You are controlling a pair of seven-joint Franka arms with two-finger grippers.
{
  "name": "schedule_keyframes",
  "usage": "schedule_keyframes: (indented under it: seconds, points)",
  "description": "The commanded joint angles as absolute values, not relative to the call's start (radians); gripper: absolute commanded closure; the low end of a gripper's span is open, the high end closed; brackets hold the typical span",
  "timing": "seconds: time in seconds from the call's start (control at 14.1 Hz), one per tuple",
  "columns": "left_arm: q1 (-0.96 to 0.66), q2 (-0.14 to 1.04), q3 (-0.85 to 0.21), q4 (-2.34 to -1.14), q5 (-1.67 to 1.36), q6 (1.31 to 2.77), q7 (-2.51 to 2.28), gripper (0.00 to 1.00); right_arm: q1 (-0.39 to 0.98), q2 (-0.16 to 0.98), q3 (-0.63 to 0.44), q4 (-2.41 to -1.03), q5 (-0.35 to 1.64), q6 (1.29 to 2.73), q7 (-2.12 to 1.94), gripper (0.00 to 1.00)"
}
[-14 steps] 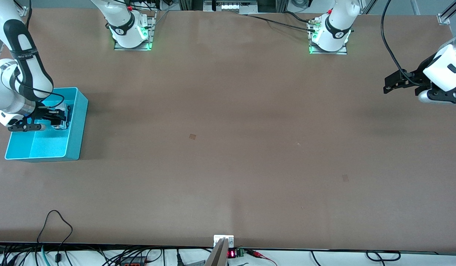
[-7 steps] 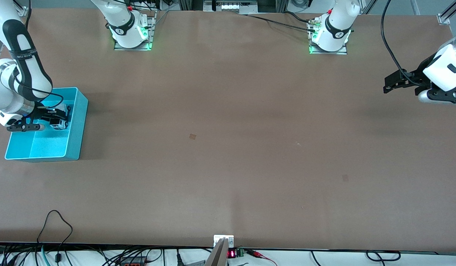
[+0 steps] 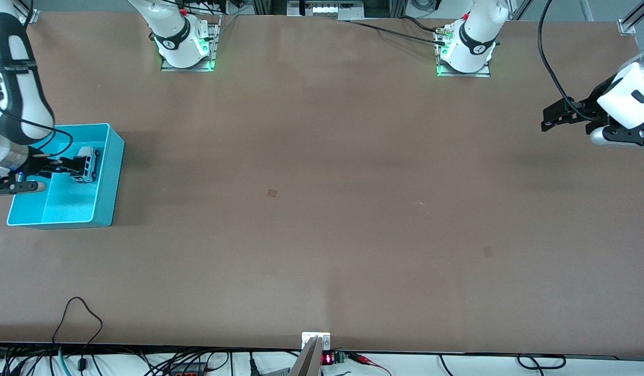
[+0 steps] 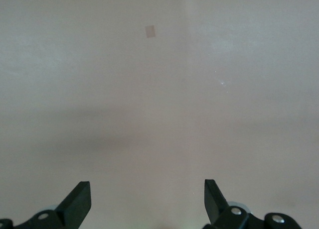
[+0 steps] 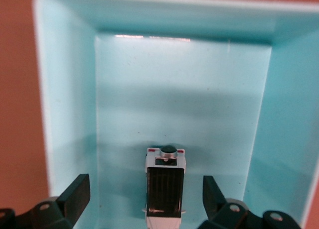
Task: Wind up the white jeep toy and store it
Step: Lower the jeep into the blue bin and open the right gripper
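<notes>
Right gripper (image 5: 144, 201) hangs over the cyan bin (image 3: 109, 172) at the right arm's end of the table, fingers spread wide and holding nothing. In the right wrist view the two fingertips (image 5: 75, 194) stand apart on either side of the toy, not touching it.

White jeep toy (image 3: 85, 163) sits on the bin floor on its wheels, black roof panel up, close to the bin wall that faces the table's middle. It lies between and below the open fingers, clear of both.

Step, judged: the store part looks done, with the toy released in the bin. Whether it was wound cannot be told from here. The next move calls for lifting the right gripper straight up and out, keeping the fingers wide so they don't clip the toy or the bin wall.

Left gripper (image 4: 144, 204) waits above bare table (image 3: 322, 209) at the left arm's end, fingers also wide, empty, well away from the bin.
</notes>
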State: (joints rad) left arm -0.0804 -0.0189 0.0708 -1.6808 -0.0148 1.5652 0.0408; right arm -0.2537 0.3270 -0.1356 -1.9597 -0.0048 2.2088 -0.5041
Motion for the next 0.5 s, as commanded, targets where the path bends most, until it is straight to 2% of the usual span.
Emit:
schedule_keyframes:
  seconds: [0.0, 0.43]
  points:
    - [-0.075, -0.025, 0.071, -1.667, -0.009, 1.545, 0.043, 0.0, -0.215, 0.281, -0.135, -1.91, -0.002, 2.126, -0.517, 0.0]
    - [-0.078, -0.003, 0.067, -1.635, 0.005, 1.545, 0.044, 0.0, -0.131, 0.203, -0.135, -1.847, -0.002, 2.079, -0.581, 0.0]
